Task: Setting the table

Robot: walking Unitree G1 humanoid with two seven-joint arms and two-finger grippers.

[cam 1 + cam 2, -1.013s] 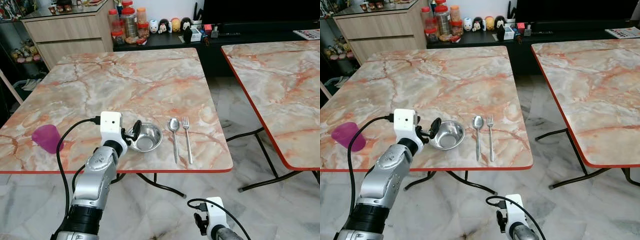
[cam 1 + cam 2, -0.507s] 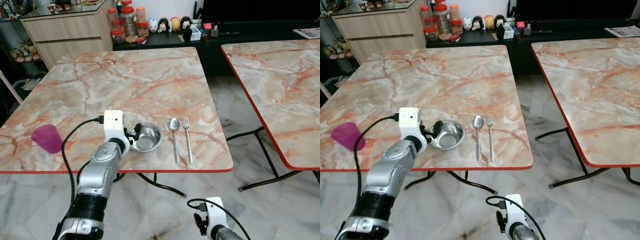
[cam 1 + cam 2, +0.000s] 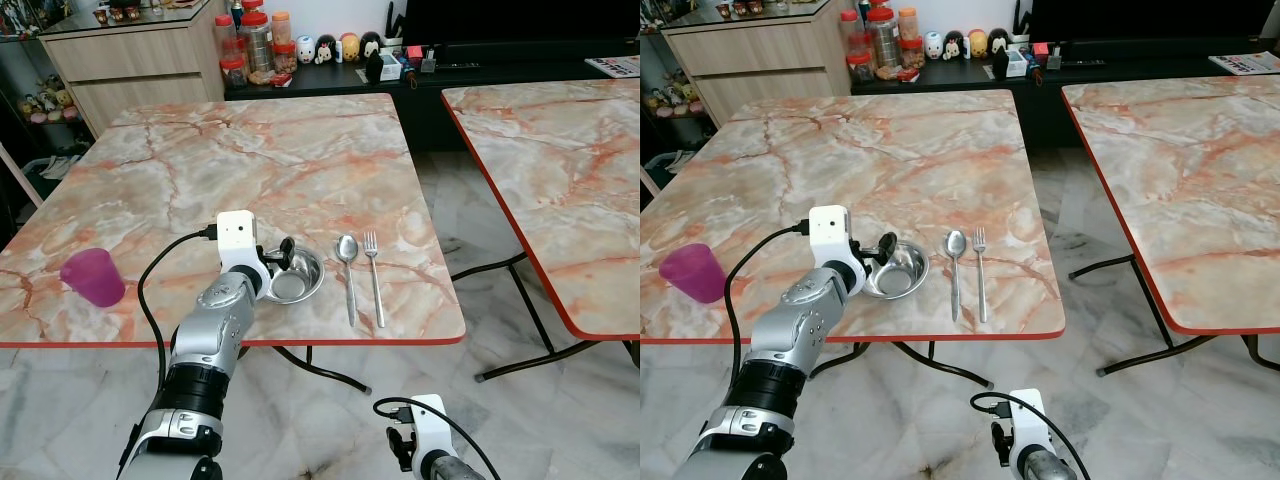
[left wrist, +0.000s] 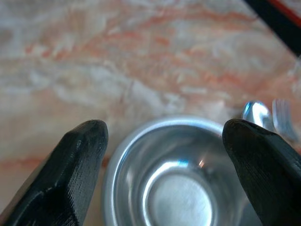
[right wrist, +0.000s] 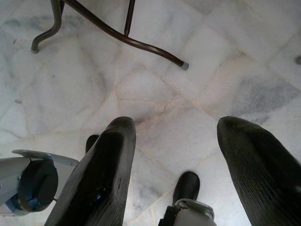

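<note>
Near front edge of table [image 3: 300, 150], left gripper [image 4: 164, 155] hovers with fingers apart astride steel bowl [image 3: 293, 277], likely aligning to grip or nudge it. Spoon [image 3: 348, 270], fork [image 3: 374, 275] just beyond, parallel. Purple cup [image 3: 93, 277] near left edge. Right gripper [image 5: 174, 165] idle, splayed over floor.

bright even light | head views sharp | left wrist view blurred
</note>
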